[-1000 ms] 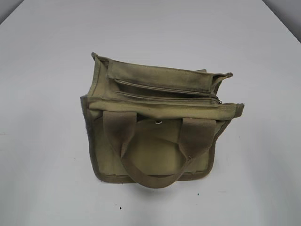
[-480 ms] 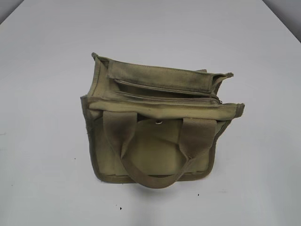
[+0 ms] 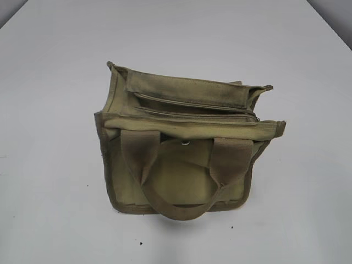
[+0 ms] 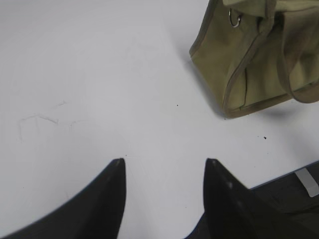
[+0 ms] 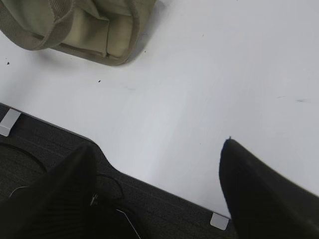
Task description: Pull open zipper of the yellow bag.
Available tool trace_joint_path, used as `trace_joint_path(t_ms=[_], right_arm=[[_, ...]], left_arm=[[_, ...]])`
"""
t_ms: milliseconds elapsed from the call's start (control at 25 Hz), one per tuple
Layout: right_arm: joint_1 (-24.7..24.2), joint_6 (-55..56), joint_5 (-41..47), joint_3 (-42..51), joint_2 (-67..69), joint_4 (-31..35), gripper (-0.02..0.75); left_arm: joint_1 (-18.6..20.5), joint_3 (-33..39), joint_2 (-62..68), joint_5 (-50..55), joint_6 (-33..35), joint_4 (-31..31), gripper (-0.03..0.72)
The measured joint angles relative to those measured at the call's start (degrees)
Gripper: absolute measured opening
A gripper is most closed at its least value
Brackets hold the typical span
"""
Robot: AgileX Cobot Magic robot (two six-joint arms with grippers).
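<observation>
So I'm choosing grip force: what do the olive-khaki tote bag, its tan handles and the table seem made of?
The olive-khaki tote bag looks like matte woven canvas: soft folds, stitched binding. Its tan handles look like ribbed webbing, darker and thicker. The white table seems a smooth, faintly glossy hard surface, likely laminate, with faint scuffs.

yellow bag (image 3: 181,176) showing matt olive canvas, slightly coarse weave; handles (image 3: 228,159) looking like darker ribbed webbing; edge binding (image 3: 104,165) reading as rougher tan cloth; zipper (image 3: 192,114) showing fine metal teeth, shiny pull at right end; snap button (image 3: 185,143) glinting metal; table (image 3: 49,82) appearing smooth matt white; left gripper (image 4: 164,167) fingers looking matt black plastic
</observation>
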Motion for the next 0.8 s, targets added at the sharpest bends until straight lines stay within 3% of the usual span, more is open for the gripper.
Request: trace_joint_path(t_ms=[600, 720, 800], right_arm=[[0.0, 0.0, -0.1, 0.0, -0.1, 0.1, 0.594], [-2.2, 0.0, -0.1, 0.0, -0.1, 0.2, 0.594], [-5.1, 0.0, -0.2, 0.0, -1.0, 0.3, 0.594]], left_arm=[[0.0, 0.0, 0.0, 0.0, 0.0, 0.0, 0.382], [0.5, 0.0, 0.0, 0.0, 0.0, 0.0, 0.381], [3.4, 0.0, 0.0, 0.0, 0.0, 0.0, 0.381]])
